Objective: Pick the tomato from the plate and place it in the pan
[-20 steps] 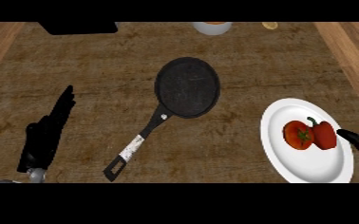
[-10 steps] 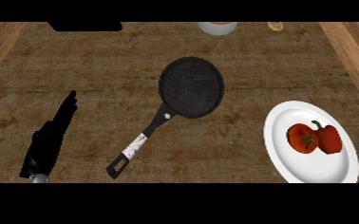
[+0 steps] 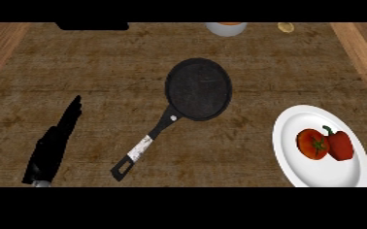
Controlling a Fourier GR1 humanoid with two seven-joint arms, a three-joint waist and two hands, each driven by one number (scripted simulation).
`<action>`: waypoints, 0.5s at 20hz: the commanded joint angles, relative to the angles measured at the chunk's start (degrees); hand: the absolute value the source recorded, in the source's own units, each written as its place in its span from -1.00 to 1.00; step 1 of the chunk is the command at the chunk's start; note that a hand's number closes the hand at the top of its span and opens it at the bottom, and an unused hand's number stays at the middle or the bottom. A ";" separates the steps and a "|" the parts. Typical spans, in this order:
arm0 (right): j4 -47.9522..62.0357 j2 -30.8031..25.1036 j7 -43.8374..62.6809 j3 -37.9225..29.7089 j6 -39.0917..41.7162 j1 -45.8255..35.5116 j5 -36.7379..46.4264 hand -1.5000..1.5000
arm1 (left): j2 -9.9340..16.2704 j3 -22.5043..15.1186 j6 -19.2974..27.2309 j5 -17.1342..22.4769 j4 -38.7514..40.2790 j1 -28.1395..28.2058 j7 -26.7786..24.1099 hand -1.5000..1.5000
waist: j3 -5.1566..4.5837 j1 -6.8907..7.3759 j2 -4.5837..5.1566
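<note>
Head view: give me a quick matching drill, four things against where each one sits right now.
Things:
1. tomato
2. pan
3. left hand
4. bowl

Places:
A. top edge of the view
B. middle of the counter
C. on the white plate, touching a red pepper
D. lower left, fingers straight

Pairs: 1-C, 2-B, 3-D, 4-A

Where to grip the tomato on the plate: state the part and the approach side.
Grip the tomato round its body, coming from above with fingers on its near and far sides. A red pepper sits against its right side, so that flank is blocked, and the white plate gives no room for a low sideways reach. The right hand is out of view.
</note>
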 commanded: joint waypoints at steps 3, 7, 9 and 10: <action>-1.41 -0.19 12.44 4.96 3.17 -7.11 2.29 -1.00 | -3.55 -0.09 1.21 -3.80 1.26 -3.68 3.32 0.00 | 0.04 0.05 0.11; -5.22 -0.53 19.51 7.27 6.35 -8.59 3.22 -1.00 | -3.18 1.44 0.27 -3.54 -1.50 -0.24 3.20 0.00 | 0.04 0.10 -0.02; -2.68 -0.59 22.38 9.00 7.43 -12.99 5.00 -1.00 | -1.62 2.77 -2.42 -2.62 -3.00 0.52 3.64 0.00 | 0.05 0.38 0.02; -1.53 -2.42 22.76 9.53 9.65 -14.10 4.93 -1.00 | -2.75 3.53 -2.81 -2.90 2.24 -2.12 0.71 0.00 | 0.02 0.27 0.12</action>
